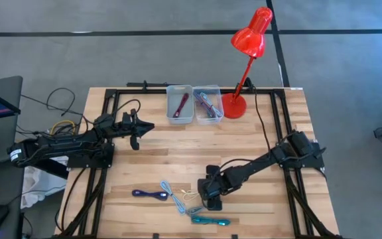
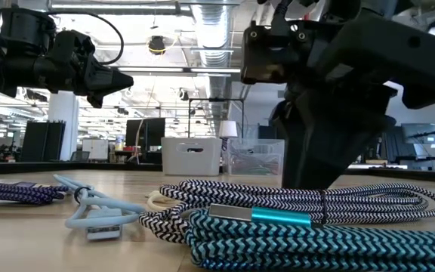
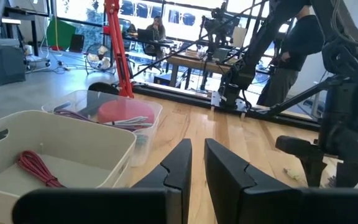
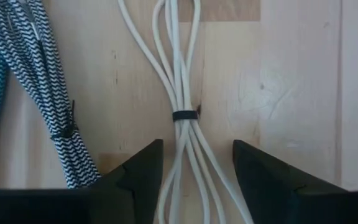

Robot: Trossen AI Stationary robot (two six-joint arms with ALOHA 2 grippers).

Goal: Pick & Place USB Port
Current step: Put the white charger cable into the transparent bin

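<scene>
White USB cable point(image 4: 184, 93): bundled, cinched by a black tie, lower centre of the high view, lying between the right gripper's point(image 4: 196, 163) open fingers, ungripped. Left gripper point(image 3: 196, 163): nearly closed, empty. White bin point(image 1: 179, 105): red cable. Clear bin point(image 1: 208, 102): mixed cables. Wooden table point(image 1: 151, 162); red lamp point(image 1: 247, 60).

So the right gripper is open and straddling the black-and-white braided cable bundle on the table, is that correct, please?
Not quite. The right gripper is open over the table, but its fingers straddle the white cable bundle, the one cinched with a black tie. The black-and-white braided cable lies off to one side, outside the fingers. The right wrist view shows this.
</scene>
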